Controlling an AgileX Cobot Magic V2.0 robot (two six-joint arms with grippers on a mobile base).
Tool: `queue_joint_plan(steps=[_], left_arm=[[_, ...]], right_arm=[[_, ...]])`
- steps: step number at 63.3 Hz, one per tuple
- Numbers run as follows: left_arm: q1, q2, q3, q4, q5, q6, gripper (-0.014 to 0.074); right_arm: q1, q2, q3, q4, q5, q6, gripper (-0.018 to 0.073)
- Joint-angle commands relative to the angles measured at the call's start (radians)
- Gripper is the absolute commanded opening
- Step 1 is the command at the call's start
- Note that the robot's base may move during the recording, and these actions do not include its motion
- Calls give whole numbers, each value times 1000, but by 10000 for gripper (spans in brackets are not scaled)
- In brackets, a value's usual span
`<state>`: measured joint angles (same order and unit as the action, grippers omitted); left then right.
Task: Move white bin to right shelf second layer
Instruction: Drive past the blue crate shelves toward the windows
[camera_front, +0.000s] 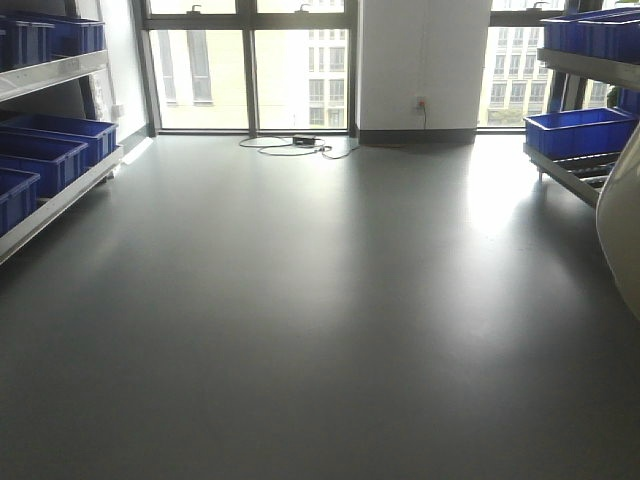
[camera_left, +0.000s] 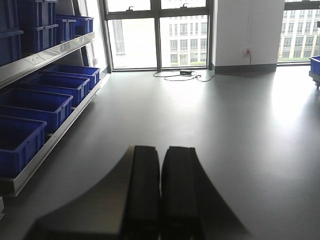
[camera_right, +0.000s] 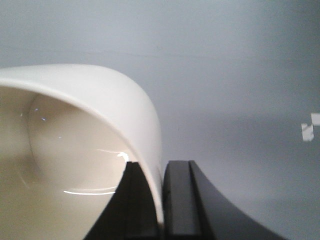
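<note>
Slip risk first: right gripper (camera_right: 156, 170) pinches only the thin wall of white bin (camera_right: 90, 95) at its rim, one finger inside, one outside. Plastic is glossy and tub hangs off one edge, so a swing or bump could twist it loose. Bin rides at right edge of front view, well apart from right shelf second layer (camera_front: 570, 170) (roller rails, taken as target). Blue crate (camera_front: 578, 130) sits there, so clash likely if placed blind. Left gripper (camera_left: 161, 150) closed, empty.

Counts: one bin, two grippers, four blue crates (camera_left: 30, 102) on lower level of left rack (camera_left: 50, 55); right rack cropped.
</note>
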<state>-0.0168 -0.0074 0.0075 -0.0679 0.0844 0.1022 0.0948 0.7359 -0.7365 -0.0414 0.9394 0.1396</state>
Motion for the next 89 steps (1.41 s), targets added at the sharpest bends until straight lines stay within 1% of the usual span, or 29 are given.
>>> queue_joint_plan(steps=[1,89], left_arm=[[-4,-13,37,-6,-84,-3,85],[-4,-13,37,-6,-84,-3,85]], right_arm=[[-5,-3,-29,-2,-68,-7,55],[-5,-3,-29,-2,-68,-7,55]])
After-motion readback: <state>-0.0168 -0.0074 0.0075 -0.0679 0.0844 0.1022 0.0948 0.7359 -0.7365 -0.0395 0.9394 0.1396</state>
